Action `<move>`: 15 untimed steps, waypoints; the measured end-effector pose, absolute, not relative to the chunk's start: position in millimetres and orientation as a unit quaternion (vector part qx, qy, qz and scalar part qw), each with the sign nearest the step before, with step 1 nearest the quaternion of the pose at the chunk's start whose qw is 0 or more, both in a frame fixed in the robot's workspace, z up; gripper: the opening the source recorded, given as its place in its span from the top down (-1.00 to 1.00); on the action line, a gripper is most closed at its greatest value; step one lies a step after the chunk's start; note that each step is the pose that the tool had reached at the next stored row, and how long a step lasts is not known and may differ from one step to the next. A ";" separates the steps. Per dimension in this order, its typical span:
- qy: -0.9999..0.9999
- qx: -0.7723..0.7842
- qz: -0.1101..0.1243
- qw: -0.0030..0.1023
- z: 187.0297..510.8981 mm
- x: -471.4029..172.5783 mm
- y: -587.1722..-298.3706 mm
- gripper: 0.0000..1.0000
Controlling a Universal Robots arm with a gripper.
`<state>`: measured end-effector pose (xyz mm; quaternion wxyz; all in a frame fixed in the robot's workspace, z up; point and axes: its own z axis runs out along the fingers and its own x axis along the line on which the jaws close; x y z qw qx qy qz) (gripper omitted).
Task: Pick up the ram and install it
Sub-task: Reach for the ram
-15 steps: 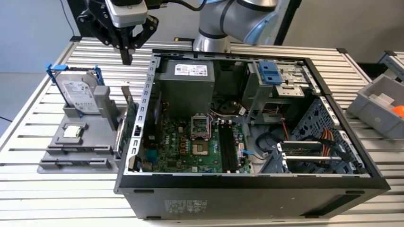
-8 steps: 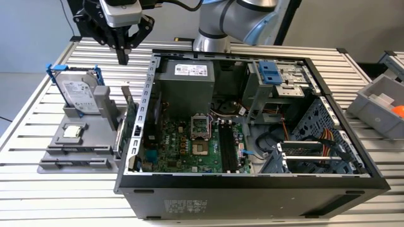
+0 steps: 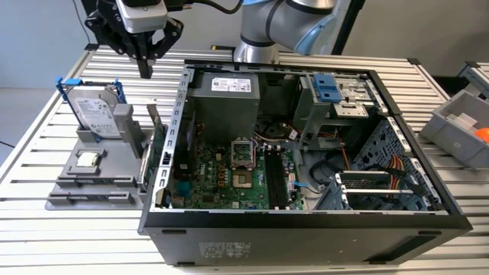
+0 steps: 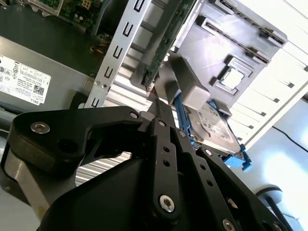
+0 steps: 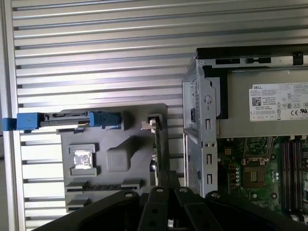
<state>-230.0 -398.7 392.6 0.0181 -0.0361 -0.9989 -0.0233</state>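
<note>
The expansion card is a thin green board standing on edge at the grey holder's (image 3: 91, 189) side nearest the computer case. In both wrist views I see it edge-on (image 5: 157, 144) (image 4: 168, 43). My gripper (image 3: 145, 73) hangs well above the card's far end and points down. It is shut, with its black fingers pressed together and nothing between them. In the first wrist view the gripper (image 5: 164, 175) lines up with the card's length. In the second wrist view the gripper (image 4: 155, 108) sits just short of the card's end and apart from it.
The holder also carries a hard drive (image 3: 95, 114) in a blue bracket and a square processor chip (image 3: 89, 158). The open case (image 3: 306, 229) stands right beside it, with long black motherboard slots (image 3: 275, 180) inside. A grey bin (image 3: 458, 126) sits at the exterior view's right.
</note>
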 end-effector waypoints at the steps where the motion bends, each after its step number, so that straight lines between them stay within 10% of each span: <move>1: -0.999 -0.036 -0.023 0.018 392.6 -230.5 -398.7 1.00; 15: -0.999 -0.036 -0.023 0.021 392.7 -238.8 -398.7 1.00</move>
